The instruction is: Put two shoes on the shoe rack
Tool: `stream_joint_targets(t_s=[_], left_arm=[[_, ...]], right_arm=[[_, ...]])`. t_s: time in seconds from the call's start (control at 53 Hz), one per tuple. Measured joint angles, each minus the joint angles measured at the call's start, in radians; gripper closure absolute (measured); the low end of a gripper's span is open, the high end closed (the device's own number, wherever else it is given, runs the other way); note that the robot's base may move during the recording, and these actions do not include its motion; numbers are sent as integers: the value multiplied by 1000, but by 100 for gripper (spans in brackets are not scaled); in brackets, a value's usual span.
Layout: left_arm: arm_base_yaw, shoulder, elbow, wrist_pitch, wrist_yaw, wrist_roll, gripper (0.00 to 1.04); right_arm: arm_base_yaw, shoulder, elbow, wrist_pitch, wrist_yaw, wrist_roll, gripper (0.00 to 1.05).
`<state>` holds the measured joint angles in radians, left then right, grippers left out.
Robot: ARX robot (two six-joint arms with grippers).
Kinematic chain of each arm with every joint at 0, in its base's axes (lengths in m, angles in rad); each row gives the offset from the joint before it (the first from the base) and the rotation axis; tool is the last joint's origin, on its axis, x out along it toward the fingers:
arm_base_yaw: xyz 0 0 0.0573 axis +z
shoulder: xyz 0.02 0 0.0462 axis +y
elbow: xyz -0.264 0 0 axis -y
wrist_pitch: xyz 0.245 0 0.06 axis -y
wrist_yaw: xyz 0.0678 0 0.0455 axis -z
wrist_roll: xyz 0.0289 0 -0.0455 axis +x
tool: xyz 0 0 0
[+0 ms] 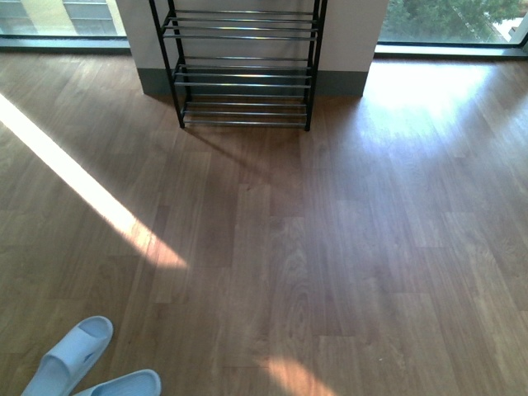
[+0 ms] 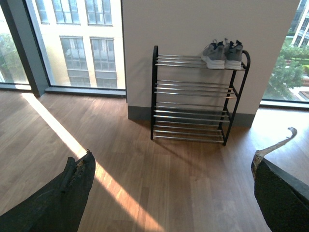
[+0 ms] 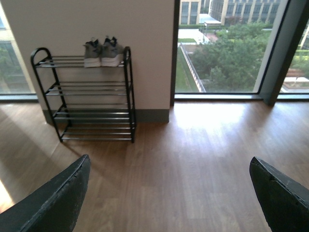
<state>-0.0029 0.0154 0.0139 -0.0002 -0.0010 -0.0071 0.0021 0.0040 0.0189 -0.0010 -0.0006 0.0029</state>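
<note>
Pale blue slides [image 1: 73, 353] lie on the floor [image 1: 346, 247] at our front-left, well apart from the shoe rack [image 1: 244, 78]. Grey sneakers [image 2: 223, 54] sit side by side on its top shelf, right end. We see left tool [image 2: 186, 150] and right tool [image 3: 169, 162] spread wide, both empty.

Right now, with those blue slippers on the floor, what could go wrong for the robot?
The pale blue slides sit at the front view's near edge, partly cut off, so a grab could miss. The shoe rack has thin-rod shelves with gaps; a slide may tilt or slip. The grey sneakers fill one end of the top shelf and could be knocked.
</note>
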Motion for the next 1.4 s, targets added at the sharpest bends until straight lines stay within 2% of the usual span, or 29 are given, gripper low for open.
stream_joint_targets(t_s=[1.396], left_arm=[[0,0,0,0,1,0,9]], right_arm=[[-1,-1,0,0,0,0,9]])
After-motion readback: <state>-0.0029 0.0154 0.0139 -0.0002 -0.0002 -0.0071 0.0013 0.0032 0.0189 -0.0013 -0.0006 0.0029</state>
